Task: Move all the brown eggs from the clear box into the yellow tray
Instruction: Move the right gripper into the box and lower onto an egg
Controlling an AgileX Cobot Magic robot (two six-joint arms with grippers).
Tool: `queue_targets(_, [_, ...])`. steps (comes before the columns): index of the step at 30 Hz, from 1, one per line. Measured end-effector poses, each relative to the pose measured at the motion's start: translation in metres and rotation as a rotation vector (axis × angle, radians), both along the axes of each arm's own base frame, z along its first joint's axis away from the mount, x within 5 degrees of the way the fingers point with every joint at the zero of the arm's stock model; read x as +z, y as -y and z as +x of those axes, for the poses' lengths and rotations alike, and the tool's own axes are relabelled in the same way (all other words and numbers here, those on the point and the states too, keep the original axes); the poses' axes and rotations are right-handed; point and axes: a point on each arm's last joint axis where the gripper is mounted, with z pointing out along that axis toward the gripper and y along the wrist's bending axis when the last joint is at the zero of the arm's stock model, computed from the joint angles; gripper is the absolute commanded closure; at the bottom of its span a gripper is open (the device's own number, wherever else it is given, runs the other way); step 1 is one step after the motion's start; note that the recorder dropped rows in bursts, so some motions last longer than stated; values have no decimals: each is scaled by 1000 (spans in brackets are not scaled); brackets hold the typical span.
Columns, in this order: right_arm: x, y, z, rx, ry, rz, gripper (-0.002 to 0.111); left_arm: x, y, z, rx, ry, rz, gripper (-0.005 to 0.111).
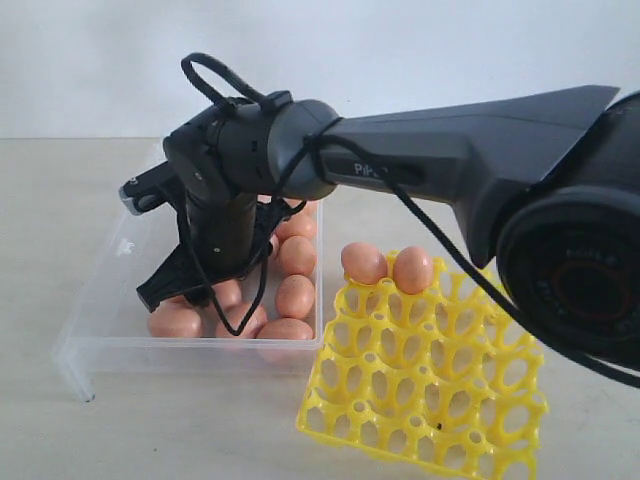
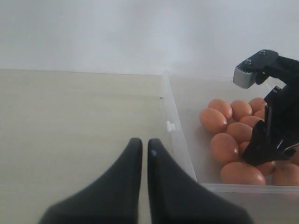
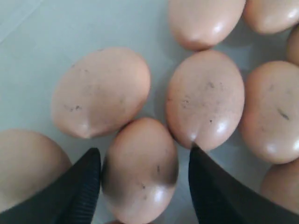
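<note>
This looks like a robotics lab or test bench rather than a home: a black robot arm [image 1: 450,150] with a loose cable [image 1: 432,235] works over a pale beige tabletop [image 1: 60,430] set against a plain white wall [image 1: 400,50]. The only goods on the table are brown eggs [image 1: 295,295] in a clear box [image 1: 100,300] and on a yellow tray [image 1: 430,400].
</note>
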Motion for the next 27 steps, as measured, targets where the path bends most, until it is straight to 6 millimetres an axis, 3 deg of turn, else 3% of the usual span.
queue_targets(5, [-11, -2, 1, -7, -13, 4, 60, 0, 0, 0, 0, 0, 0, 103])
queue_targets(7, [-13, -3, 2, -6, -7, 10, 71, 0, 0, 0, 0, 0, 0, 103])
queue_targets(11, [-14, -3, 2, -9, -3, 17, 108, 0, 0, 0, 0, 0, 0, 103])
queue_targets(22, [-13, -1, 7, 3, 49, -15, 108, 0, 0, 0, 0, 0, 0, 103])
queue_targets(27, [11, 3, 7, 17, 111, -28, 108, 0, 0, 0, 0, 0, 0, 103])
